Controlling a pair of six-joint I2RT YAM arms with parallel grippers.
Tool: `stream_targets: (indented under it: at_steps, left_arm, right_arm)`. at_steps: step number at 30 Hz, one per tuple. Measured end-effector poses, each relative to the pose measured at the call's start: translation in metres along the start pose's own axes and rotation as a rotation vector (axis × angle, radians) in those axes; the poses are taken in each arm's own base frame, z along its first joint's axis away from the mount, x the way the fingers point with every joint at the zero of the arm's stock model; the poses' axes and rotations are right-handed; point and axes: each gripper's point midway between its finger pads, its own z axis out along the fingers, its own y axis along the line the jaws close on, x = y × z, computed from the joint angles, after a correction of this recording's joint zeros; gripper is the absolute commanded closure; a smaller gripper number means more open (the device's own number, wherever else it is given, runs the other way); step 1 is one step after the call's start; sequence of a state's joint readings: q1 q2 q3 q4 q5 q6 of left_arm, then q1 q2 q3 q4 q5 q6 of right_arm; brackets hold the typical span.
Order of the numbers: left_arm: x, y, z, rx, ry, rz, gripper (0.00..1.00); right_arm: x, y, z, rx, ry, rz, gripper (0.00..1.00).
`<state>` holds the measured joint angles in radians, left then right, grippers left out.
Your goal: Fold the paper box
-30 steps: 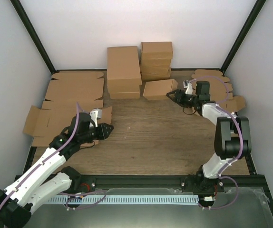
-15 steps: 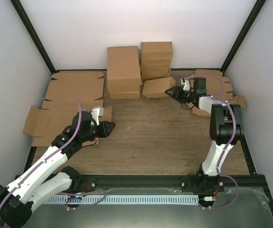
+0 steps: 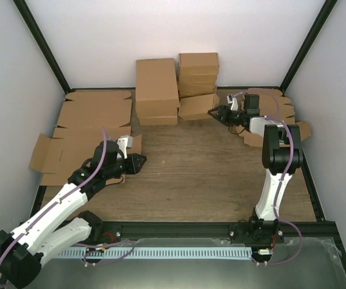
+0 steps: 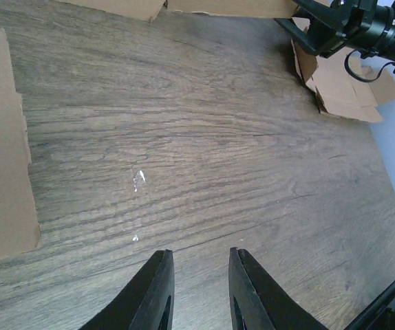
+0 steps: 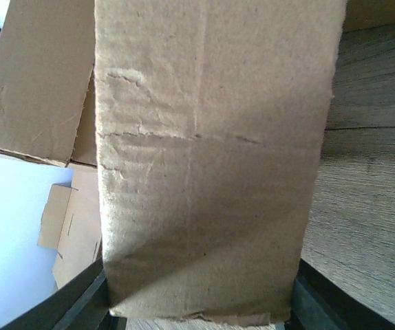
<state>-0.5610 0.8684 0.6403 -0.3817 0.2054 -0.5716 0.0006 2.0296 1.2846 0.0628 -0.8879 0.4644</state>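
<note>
- Table (image 3: 209, 174): a wood-grain surface inside white walls. Its middle serves as the working area, and the cardboard is kept along the far and side edges.
- Flat cardboard blanks (image 3: 94, 114): unfolded sheets with flaps, layered at the far left. They lie beside the left arm, probably as the supply for later folding.
- Stacks of closed boxes (image 3: 157, 90): two piles against the back wall, judged to be the deposit for finished work.
- Smaller blanks (image 3: 284, 114): a second heap of flat pieces at the far right, behind the right arm.
- Paper box (image 3: 198, 107): a small brown carton at the foot of the right-hand pile, close against it (whether they touch cannot be settled). In the right wrist view its creased face fills the span between the fingers. It looks fully formed, so the step is judged to be putting it with the others.
- Right gripper (image 3: 215, 113): reaches out to the far end and is clamped across the carton's near end, one finger on each side.
- Left gripper (image 4: 199, 256): hovers over bare wood near the left blanks. Its fingers are narrowly apart and hold nothing, so it appears to be idle.
</note>
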Motion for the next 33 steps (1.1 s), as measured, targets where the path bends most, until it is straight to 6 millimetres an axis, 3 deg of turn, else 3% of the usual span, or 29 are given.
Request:
stream_targets:
  at_steps: [11,13,15,16,23,33]
  left_arm:
    - [-0.001,0.000,-0.001,0.001,-0.006,0.001,0.75]
    - [-0.001,0.000,-0.001,0.001,-0.006,0.000,0.75]
    - [-0.001,0.000,-0.001,0.000,-0.007,0.000,0.75]
    - [-0.001,0.000,-0.001,0.000,-0.007,0.000,0.75]
    - [-0.001,0.000,0.000,-0.002,-0.005,0.000,0.74]
    - [-0.001,0.001,0.001,-0.006,-0.002,-0.001,0.74]
  right_arm:
    - [-0.010,-0.004,0.009,-0.019,0.003,-0.007,0.42]
    - [-0.011,-0.006,0.010,-0.022,0.004,-0.006,0.32]
    - [-0.012,-0.012,0.013,-0.010,0.004,0.004,0.07]
    - [-0.011,-0.016,0.014,0.000,0.004,0.011,0.01]
    - [-0.002,-0.046,0.019,0.110,0.020,0.065,0.02]
    - [-0.032,-0.053,0.019,0.284,-0.028,-0.011,0.00]
